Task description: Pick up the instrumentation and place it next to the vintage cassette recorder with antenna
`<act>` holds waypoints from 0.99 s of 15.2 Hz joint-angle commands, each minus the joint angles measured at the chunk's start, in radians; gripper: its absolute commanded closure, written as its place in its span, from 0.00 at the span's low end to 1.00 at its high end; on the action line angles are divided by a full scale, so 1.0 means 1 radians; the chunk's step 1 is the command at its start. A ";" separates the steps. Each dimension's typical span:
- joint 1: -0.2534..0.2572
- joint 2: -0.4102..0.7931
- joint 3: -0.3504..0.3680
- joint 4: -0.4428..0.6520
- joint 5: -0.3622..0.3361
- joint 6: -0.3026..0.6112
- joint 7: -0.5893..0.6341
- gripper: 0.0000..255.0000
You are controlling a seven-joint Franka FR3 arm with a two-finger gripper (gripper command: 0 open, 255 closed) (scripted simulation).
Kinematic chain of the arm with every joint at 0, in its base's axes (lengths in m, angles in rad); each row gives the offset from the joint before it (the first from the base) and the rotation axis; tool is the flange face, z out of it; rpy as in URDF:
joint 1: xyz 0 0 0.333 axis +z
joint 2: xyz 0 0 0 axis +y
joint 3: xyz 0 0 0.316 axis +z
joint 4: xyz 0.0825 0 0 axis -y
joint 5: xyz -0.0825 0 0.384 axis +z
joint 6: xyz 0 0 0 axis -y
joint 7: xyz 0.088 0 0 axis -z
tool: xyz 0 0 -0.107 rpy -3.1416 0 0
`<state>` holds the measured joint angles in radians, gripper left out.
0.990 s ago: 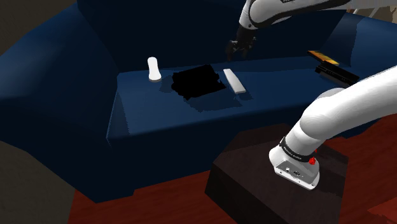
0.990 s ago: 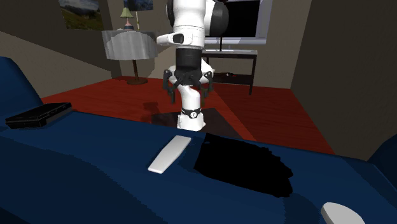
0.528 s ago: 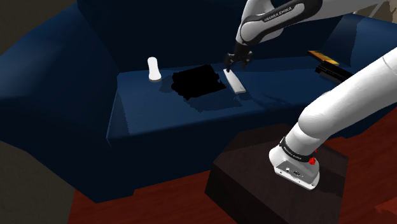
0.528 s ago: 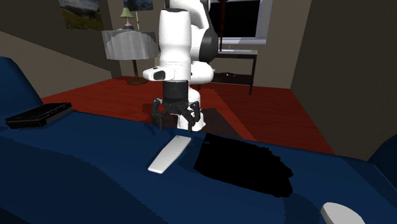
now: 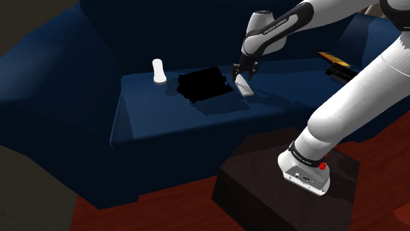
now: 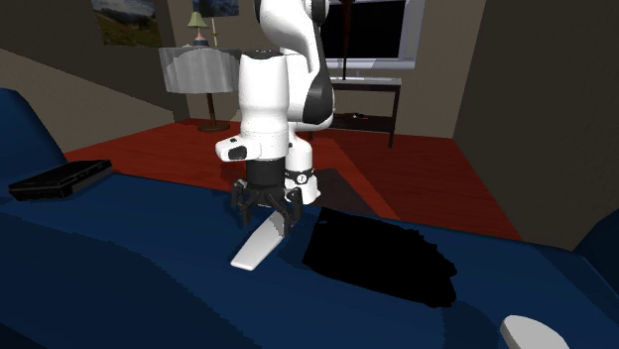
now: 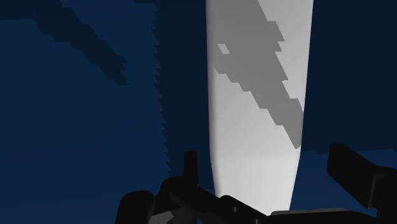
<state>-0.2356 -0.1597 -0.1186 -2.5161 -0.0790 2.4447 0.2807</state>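
On the blue sofa seat, white flat instrument lies unlifted; pincer apart, straddling its end, not clamped. Grasp, lift, placing beside black recorder, at 3 o'clock, all left.

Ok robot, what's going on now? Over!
Gripper open, straddling white bar. Bar flat on blue sofa, not held. Black shape close beside.

— We see a white arm with dark joints and white lettering along one link.
— We also note a black band, a red button near its base, and an all-black gripper.
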 commanded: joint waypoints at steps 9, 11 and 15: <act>-0.001 0.041 -0.003 -0.012 0.003 0.053 -0.003 0.00; -0.001 0.041 -0.003 -0.012 0.002 0.053 -0.003 1.00; -0.001 0.041 -0.003 -0.012 0.003 0.053 -0.003 1.00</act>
<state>-0.2365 -0.1190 -0.1219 -2.5277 -0.0764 2.4974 0.2776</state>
